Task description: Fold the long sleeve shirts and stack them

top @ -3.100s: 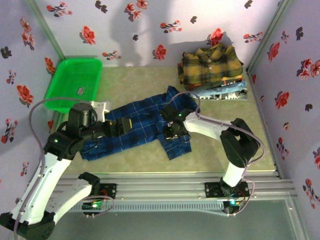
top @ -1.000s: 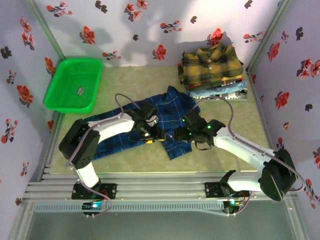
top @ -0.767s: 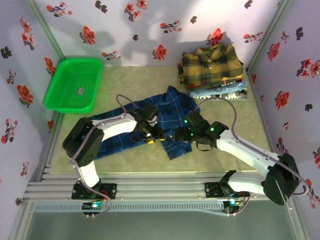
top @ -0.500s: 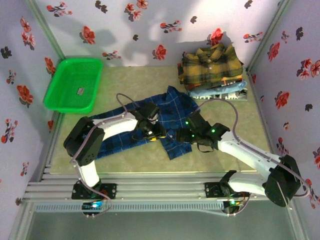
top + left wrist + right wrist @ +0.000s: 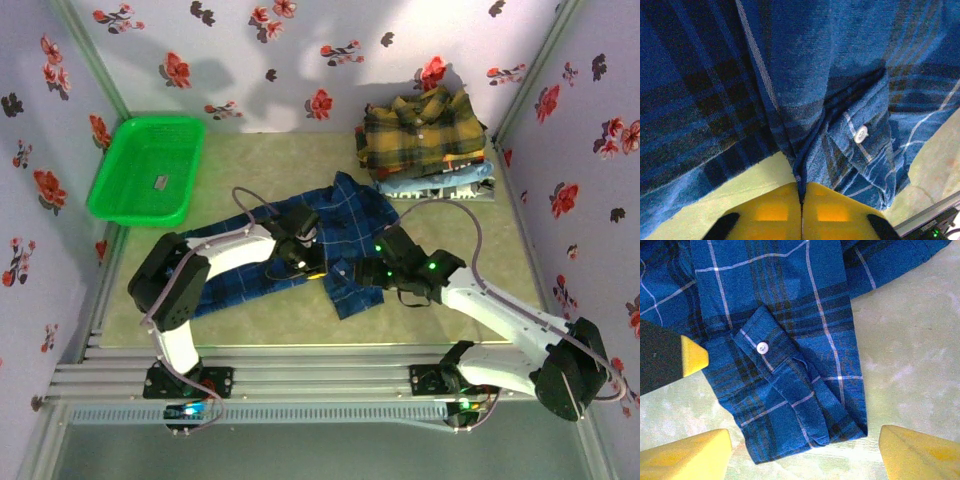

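Cloth fills the middle of the tabletop (image 5: 270,160): the dark blue plaid shirt (image 5: 350,205) lies spread there, its length running from about 8 o'clock up toward 1 o'clock in the top view. Both arms reach in over its near edge.

The left claw (image 5: 314,263) comes in from 9 o'clock and sits low on the shirt. In the left wrist view the left claw (image 5: 801,189) has its yellow pads (image 5: 772,212) pressed together, with a raised fold of the dark blue plaid shirt (image 5: 790,75) pinched in the seam between them. A buttoned cuff (image 5: 860,133) lies just beside the fold, at 3 o'clock from it.

The right claw (image 5: 353,272) comes in from 3 o'clock, close to the left one. In the right wrist view the right claw (image 5: 805,440) stands with its fingers (image 5: 687,460) wide apart, straddling the cuff end of a sleeve (image 5: 790,385) that lies flat, holding nothing.

Toward 1 o'clock, the mustard-yellow plaid shirt (image 5: 420,125) sits folded on top of the light blue shirts (image 5: 455,180). A green basket (image 5: 148,205) rests at 10 o'clock, well apart from the shirts.
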Controlling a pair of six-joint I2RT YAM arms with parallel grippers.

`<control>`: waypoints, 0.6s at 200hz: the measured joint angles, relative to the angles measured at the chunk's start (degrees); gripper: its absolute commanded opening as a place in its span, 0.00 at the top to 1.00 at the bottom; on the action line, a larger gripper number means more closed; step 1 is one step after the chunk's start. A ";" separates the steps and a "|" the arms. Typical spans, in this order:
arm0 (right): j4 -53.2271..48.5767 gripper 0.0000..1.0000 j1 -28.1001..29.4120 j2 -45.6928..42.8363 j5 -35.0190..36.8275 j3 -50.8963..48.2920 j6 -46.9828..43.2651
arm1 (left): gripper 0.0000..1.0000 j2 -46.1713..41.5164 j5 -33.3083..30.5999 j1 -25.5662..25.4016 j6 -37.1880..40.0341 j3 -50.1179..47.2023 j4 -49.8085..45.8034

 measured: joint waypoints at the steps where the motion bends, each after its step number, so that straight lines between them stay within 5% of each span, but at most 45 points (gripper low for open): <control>1: 0.00 0.20 0.00 0.00 0.00 0.00 0.00 | 0.97 -0.02 0.00 0.00 0.04 0.00 -0.02; 73: -0.02 0.16 0.00 0.81 0.00 0.66 -0.66 | 1.00 -9.40 -3.63 0.66 -0.07 3.37 -2.62; 120: -0.15 0.14 0.00 5.03 0.09 6.19 -2.32 | 1.00 -12.52 -7.54 6.03 0.28 6.54 -2.93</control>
